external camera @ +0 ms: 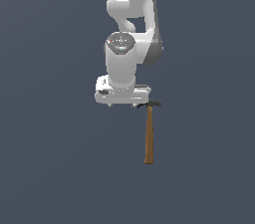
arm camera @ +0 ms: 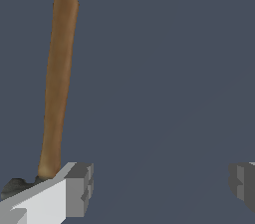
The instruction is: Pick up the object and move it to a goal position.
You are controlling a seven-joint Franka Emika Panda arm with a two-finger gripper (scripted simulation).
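In the exterior view the white arm [external camera: 130,29] hangs over the hammer [external camera: 149,133], whose dark head sits just under the hand, while the wrist view shows the pincer [arm camera: 162,188] spread wide with nothing in it, one finger [arm camera: 74,188] beside the hammer's head.

Small hammer [external camera: 149,136]: long straight brown wooden handle, small dark metal claw head. Lying flat on grey surface, head end beneath arm, handle pointing away.
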